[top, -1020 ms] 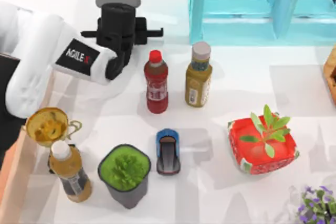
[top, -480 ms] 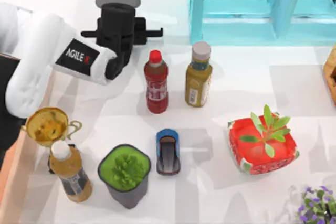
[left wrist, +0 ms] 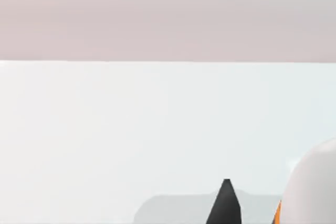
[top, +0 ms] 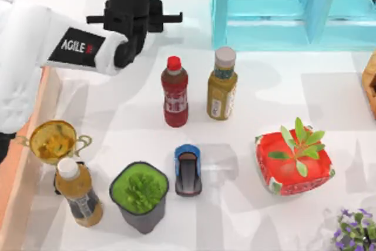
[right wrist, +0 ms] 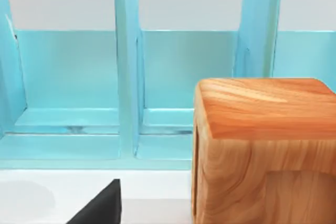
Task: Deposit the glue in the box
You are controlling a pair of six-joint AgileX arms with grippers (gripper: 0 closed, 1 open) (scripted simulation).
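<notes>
While over the far-left table edge, left gripper (top: 130, 1) fingers unclear | white squeeze bottle with orange label (left wrist: 311, 187) beside black fingertip (left wrist: 224, 203) | grasp unconfirmed

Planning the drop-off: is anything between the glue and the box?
Nothing visible. The glue sits by the left hand at the top view's upper left; the box lies just left, and the trophy stands nearer, off the path.

White "AGILE" lettering, its end illegible, on the left arm's (top: 56, 51) black panel.
</notes>
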